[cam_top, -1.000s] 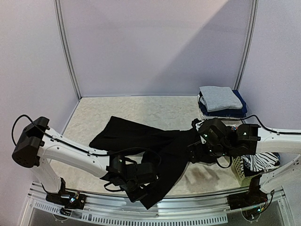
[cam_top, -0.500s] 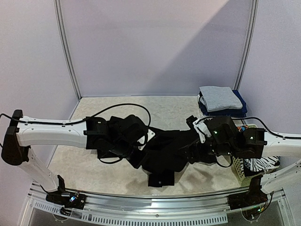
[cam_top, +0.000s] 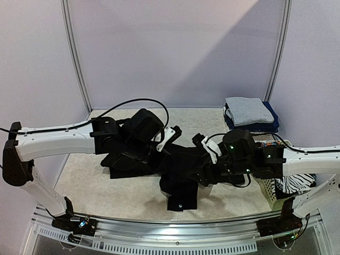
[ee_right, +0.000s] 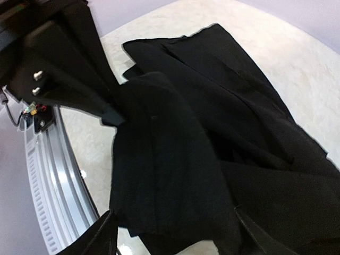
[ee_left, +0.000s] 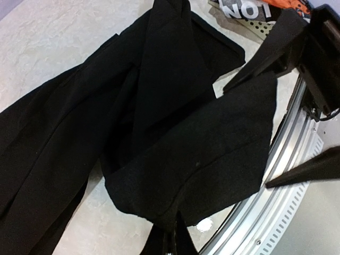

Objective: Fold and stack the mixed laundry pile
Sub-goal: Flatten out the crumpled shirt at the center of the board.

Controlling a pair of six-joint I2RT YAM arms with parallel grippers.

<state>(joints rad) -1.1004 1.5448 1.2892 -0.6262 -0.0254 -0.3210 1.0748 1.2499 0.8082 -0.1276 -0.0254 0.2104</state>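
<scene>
At left claw [ee_left: 170,235], black top [ee_left: 159,133] pinched, right claw [ee_right: 174,213] astride

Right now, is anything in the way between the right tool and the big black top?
No, nothing I can see. The right tool hangs open right over the black top.

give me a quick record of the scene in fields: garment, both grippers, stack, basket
black garment: rumpled at the middle of the table
left gripper: closed, pinching the black garment's edge
right gripper: open, fingers either side of the black garment
folded stack: far right, grey piece on top
basket: near right, striped piece inside
</scene>
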